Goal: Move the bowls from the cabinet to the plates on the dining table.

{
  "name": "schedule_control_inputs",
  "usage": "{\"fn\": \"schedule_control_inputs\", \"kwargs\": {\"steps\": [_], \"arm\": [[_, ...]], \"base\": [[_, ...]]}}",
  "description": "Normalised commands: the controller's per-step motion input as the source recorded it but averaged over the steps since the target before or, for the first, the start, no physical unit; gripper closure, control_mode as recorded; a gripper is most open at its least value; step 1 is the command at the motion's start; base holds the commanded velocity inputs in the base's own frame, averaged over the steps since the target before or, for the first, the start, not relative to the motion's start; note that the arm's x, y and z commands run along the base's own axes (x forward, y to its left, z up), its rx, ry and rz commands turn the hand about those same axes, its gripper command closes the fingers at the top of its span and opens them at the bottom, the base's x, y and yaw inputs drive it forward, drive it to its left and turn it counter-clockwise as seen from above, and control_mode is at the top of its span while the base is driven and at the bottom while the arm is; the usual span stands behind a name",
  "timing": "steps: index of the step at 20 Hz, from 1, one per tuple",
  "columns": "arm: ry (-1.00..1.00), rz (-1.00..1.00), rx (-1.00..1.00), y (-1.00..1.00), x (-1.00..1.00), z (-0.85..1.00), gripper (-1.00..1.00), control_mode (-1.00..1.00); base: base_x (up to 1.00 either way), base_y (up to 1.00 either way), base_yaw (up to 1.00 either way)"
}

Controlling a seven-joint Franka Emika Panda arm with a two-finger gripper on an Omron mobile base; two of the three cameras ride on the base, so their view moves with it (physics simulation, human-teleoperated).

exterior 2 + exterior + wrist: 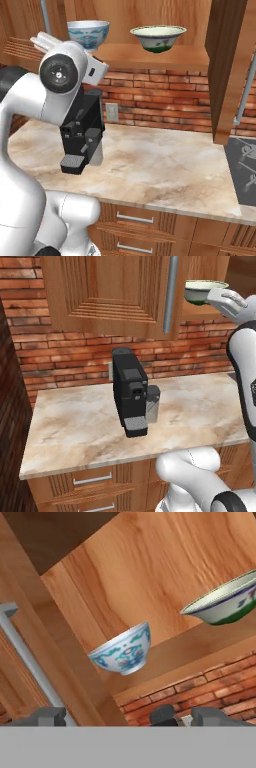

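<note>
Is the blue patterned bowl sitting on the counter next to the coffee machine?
No, the blue patterned bowl stands on the cabinet shelf, above the coffee machine.

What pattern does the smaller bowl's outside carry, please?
White bowl with blue-green painted motifs; hand view.

Cabinet (227, 65): brown wood, visible grain, grooved panel door, satin finish. Bar handle (171, 293): smooth grey brushed-looking metal. Blue-patterned bowl (123, 650): glossy glazed ceramic, white ground. Cream-green bowl (158, 38): same glazed look, pale inside, green at the foot. Worktop (75, 426): beige-brown marble pattern, smooth, slight sheen. Back wall (160, 100): red brick, rough and matt. Coffee machine (130, 391): black matt plastic, grey tank part. Drawer pulls (132, 218): pale metal. Arm shell (30, 100): glossy white plastic.
</note>
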Motion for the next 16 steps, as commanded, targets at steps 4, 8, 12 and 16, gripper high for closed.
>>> {"fn": "schedule_control_inputs", "kwargs": {"steps": [4,8,12,16], "arm": [[0.15,0.11,0.00,-0.22,0.12,-0.09,-1.00,-1.00],[0.10,0.15,0.00,-0.36,0.32,-0.07,-1.00,-1.00],[0.07,0.17,-0.02,-0.05,0.33,-0.20,-1.00,-1.00],[0.03,0.11,0.00,0.00,0.46,-0.16,-1.00,-1.00]], "base": [[0.00,0.00,0.00],[0.00,0.00,0.00],[0.00,0.00,0.00],[0.00,0.00,0.00]]}}
